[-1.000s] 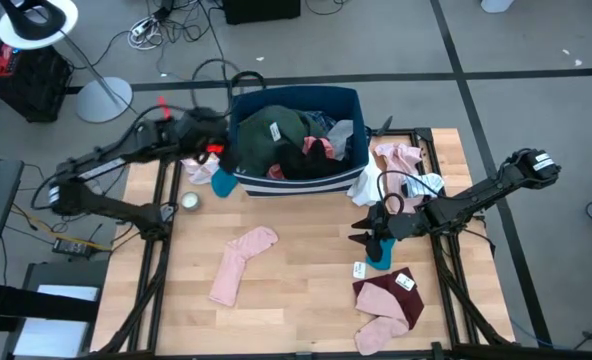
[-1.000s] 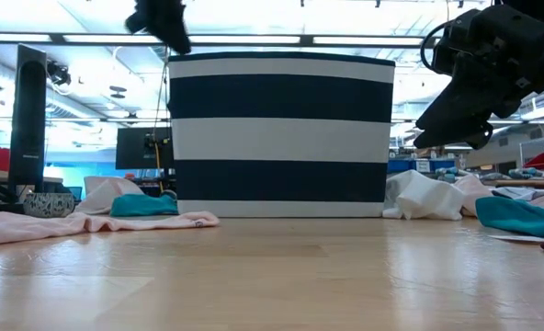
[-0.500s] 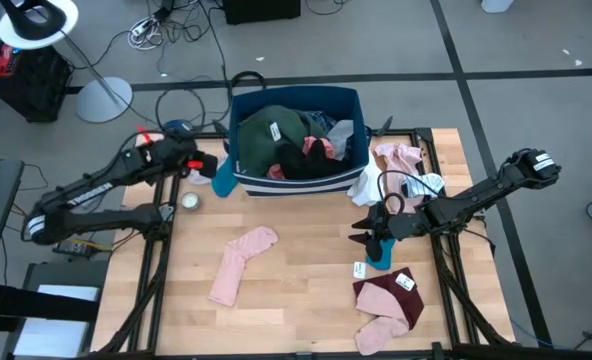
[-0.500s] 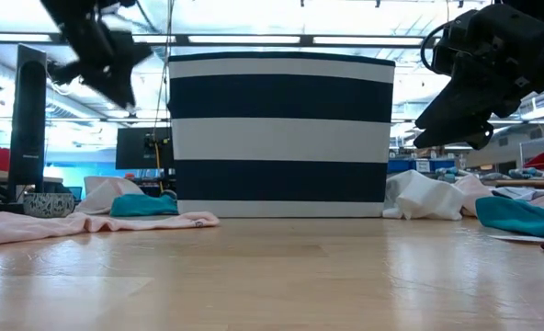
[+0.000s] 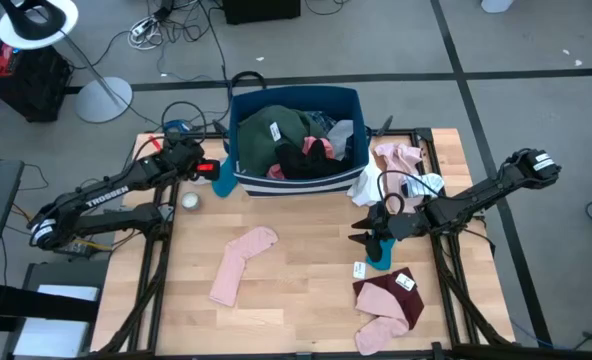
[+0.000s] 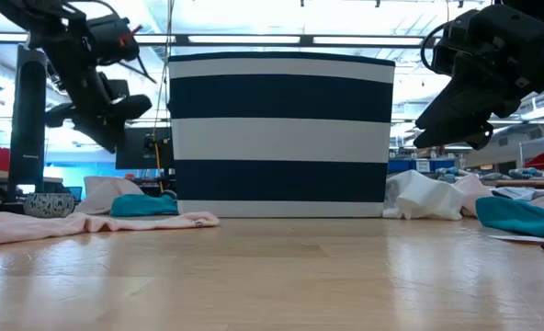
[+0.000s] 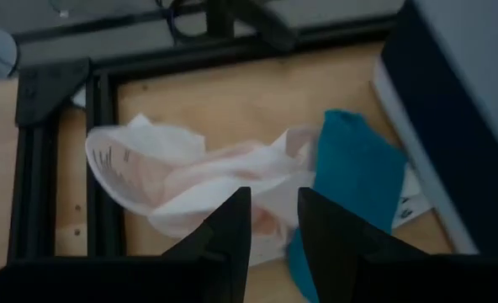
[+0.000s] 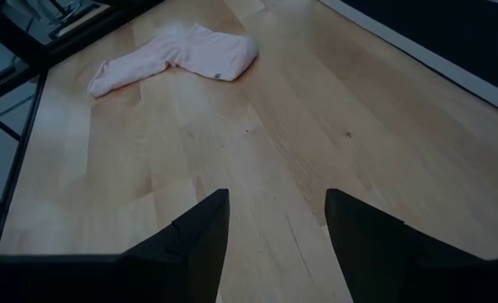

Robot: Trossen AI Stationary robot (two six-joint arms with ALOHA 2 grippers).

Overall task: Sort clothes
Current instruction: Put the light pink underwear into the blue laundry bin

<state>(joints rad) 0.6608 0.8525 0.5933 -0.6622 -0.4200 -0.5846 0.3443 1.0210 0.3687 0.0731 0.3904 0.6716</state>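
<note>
A: Left pincer (image 5: 208, 165) status?

B: Just beside the striped bin (image 5: 296, 180), above the teal piece (image 7: 358, 168) and white tagged item (image 7: 148, 168) there. Fingers slightly parted, holding nothing. Looks lined up for a pick.

A: Right pincer (image 5: 361, 232)?

B: Well out from the bin, over bare desk (image 5: 296, 290), fingers spread, empty. Probably waiting. More clothes (image 5: 291, 140) are in the bin; several pink pieces (image 5: 241, 262) on the desk.

A lab: floor cables (image 5: 176, 20), monitors (image 6: 136, 147), strip lights (image 6: 244, 39).
</note>
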